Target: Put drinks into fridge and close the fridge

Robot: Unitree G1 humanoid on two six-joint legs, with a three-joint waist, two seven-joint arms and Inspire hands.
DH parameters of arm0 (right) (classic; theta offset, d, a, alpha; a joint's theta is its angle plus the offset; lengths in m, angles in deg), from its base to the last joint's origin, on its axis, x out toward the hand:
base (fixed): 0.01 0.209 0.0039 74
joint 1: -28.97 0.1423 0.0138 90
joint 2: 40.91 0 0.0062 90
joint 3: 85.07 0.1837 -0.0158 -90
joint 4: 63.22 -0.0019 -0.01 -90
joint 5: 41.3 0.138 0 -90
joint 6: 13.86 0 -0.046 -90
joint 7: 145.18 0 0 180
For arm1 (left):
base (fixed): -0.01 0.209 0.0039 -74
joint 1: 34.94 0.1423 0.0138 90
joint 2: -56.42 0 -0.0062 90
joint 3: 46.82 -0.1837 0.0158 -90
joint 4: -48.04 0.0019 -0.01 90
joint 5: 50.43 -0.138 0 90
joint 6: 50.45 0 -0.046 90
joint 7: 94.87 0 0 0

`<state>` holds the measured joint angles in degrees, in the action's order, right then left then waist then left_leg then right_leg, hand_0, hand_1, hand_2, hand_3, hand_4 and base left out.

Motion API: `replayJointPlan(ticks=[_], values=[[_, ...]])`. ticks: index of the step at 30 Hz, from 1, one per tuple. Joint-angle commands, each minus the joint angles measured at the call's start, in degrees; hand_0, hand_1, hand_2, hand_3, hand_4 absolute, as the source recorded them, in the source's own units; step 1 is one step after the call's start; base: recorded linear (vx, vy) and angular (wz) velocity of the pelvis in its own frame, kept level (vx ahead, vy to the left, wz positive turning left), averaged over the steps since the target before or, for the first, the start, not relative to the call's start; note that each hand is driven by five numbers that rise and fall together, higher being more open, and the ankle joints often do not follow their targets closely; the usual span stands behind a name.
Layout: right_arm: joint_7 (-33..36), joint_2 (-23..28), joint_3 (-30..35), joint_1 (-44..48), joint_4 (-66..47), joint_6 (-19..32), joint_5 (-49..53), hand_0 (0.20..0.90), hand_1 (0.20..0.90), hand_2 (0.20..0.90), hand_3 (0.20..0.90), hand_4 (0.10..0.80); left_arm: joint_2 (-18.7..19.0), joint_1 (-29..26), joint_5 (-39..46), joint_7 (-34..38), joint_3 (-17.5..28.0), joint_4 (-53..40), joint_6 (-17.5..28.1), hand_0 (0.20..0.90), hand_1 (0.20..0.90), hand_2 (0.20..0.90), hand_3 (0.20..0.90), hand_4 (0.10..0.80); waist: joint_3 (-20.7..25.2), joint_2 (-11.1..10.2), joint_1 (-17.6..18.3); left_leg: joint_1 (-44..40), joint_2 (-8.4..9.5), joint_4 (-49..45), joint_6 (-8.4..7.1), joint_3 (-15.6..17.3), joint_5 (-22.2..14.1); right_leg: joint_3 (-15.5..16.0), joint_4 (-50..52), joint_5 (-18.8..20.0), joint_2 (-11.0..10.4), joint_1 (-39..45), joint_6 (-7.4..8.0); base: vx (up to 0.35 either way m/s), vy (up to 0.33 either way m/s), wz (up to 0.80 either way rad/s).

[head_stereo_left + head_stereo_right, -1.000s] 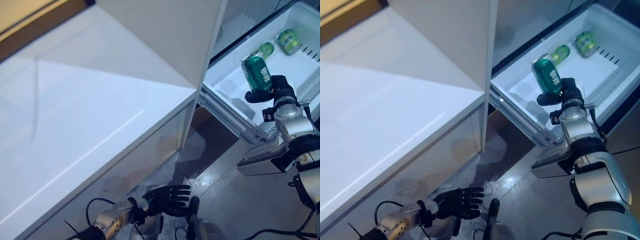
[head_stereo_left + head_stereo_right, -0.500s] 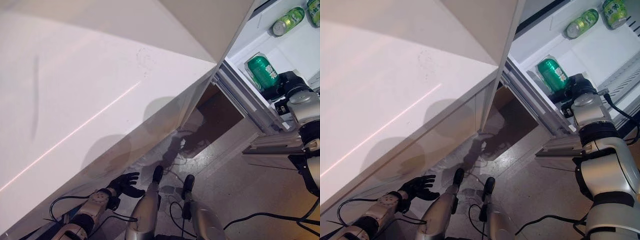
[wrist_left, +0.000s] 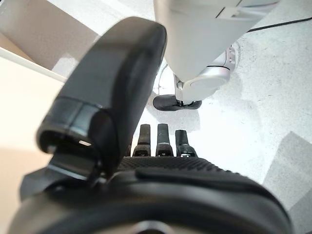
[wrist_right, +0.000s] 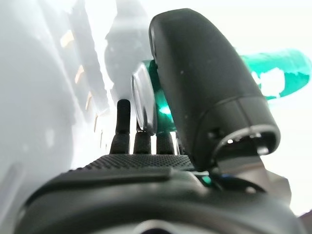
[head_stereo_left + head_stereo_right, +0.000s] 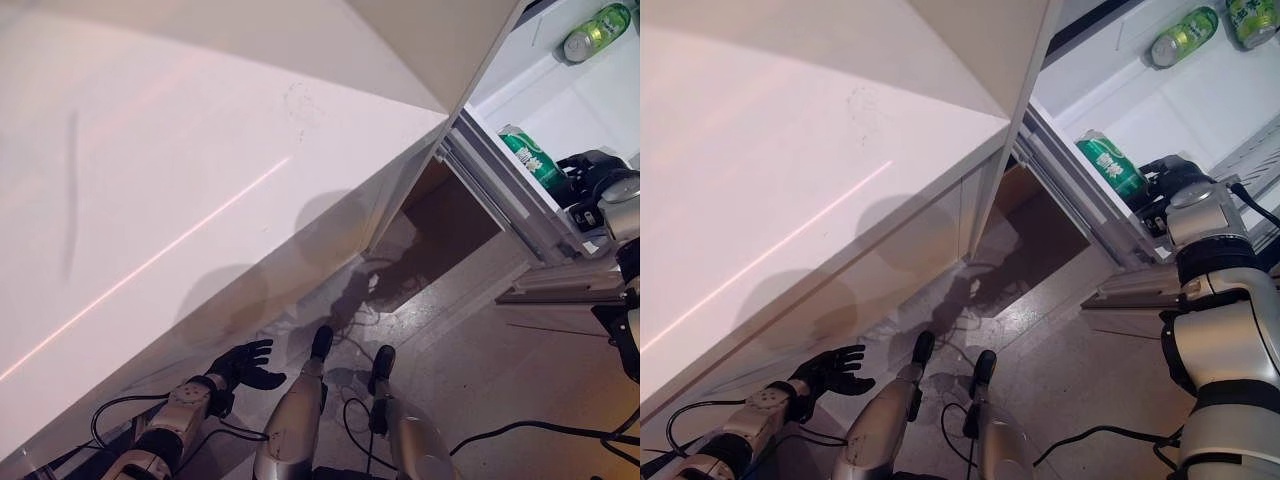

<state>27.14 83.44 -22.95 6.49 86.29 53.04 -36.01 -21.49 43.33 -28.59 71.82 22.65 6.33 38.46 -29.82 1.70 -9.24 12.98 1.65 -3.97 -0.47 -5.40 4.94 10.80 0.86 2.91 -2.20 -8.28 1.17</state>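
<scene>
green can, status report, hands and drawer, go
Right hand opening around green can, tipped over low in the open fridge drawer. Left hand open, idle beside the leg. Two cans already lie in the drawer; nothing in the way.

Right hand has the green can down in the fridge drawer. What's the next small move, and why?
Probably finish opening the fingers. The right hand is opening around the green can, which lies tilted low inside the open fridge drawer, near its front edge; whether it rests on the floor is unclear. Two other cans lie farther back, clear of it.
</scene>
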Motion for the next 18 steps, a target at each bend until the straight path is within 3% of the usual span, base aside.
replayJointPlan(ticks=[1, 3, 6, 10, 13, 17, 18], values=[[6.36, 7.96, -0.6, 2.47, -10.12, 5.64, 7.07, 0.9, 0.9, 0.9, 0.9, 0.8, 0.49, 6.83, -0.08, -1.32, 1.49, -2.94, 0.92, 0.9, 0.9, 0.9, 0.9, 0.8, 2.51, -0.46, -0.18, 0.04, 1.43, -3.61, 1.93, 5.05, -4.67, 0.66, 9.53, -4.17, 0.66, -3.87, -0.13, 0.009, 0.007, -0.03], [9.34, 9.1, 1.3, 0.96, -14.5, 7.4, 10.28, 0.9, 0.9, 0.9, 0.9, 0.8, 0.46, 7.48, -0.47, -1.2, 2.06, -2.66, 1.15, 0.9, 0.9, 0.9, 0.9, 0.8, 3.07, -0.94, 0.38, -0.91, 1.2, -3.12, 1.88, 5.26, -4.9, 0.44, 9.25, -4.23, 0.76, -3.13, 0.04, 0.023, -0.002, -0.04], [13.77, 11.35, 9.16, -4.83, -22.71, 12.61, 15.47, 0.9, 0.9, 0.9, 0.9, 0.8, 0.11, 8.88, -2.44, -1.04, 3.63, -1.89, 1.62, 0.9, 0.9, 0.9, 0.9, 0.8, 4.6, -2.01, 1.63, -2.7, 1.05, -1.88, 1.87, 5.35, -5.14, -0.07, 8.36, -4.14, 0.99, -1.73, 0.46, 0.011, -0.005, -0.01], [18.92, 12.05, 24.17, -18.27, -35.58, 18.25, 20.82, 0.9, 0.9, 0.9, 0.9, 0.8, -2.05, 10.81, -5.52, -0.21, 6.04, 1.28, 2.65, 0.9, 0.9, 0.9, 0.9, 0.8, 8.17, -2.86, 4.21, -5.95, 1.3, -0.5, 2.05, 5.92, -6.0, -1.76, 6.95, -4.49, 1.22, 0.94, 1.0, 0.066, 0.016, -0.1], [22.22, 9.12, 32.39, -26.63, -40.76, 21.99, 23.1, 0.9, 0.9, 0.9, 0.9, 0.8, -3.29, 11.55, -7.2, 0.1, 7.15, 3.03, 2.75, 0.9, 0.9, 0.9, 0.9, 0.8, 10.59, -3.19, 5.5, -7.83, 1.47, -0.31, 2.17, 6.42, -6.93, -2.9, 6.09, -4.65, 1.2, 2.63, 1.31, 0.066, 0.012, -0.13], [24.91, 4.71, 36.36, -33.1, -43.87, 23.42, 22.42, 0.9, 0.9, 0.9, 0.9, 0.8, -4.45, 11.31, -9.01, 0.84, 7.42, 4.49, 1.9, 0.9, 0.9, 0.9, 0.9, 0.8, 12.62, -3.3, 6.46, -9.17, 1.57, -0.8, 2.44, 6.99, -7.91, -4.03, 6.13, -5.01, 0.99, 3.67, 1.54, 0.068, -0.003, -0.22], [25.71, 1.55, 37.36, -35.79, -44.59, 24.34, 25.26, 0.9, 0.9, 0.9, 0.9, 0.8, -5.2, 11.32, -10.14, 1.22, 7.2, 5.24, 1.58, 0.9, 0.9, 0.9, 0.9, 0.8, 13.65, -3.24, 7.09, -9.82, 1.67, -2.42, 2.66, 7.58, -9.06, -4.6, 6.66, -5.48, 0.48, 4.43, 1.51, 0.13, -0.008, -0.16]])
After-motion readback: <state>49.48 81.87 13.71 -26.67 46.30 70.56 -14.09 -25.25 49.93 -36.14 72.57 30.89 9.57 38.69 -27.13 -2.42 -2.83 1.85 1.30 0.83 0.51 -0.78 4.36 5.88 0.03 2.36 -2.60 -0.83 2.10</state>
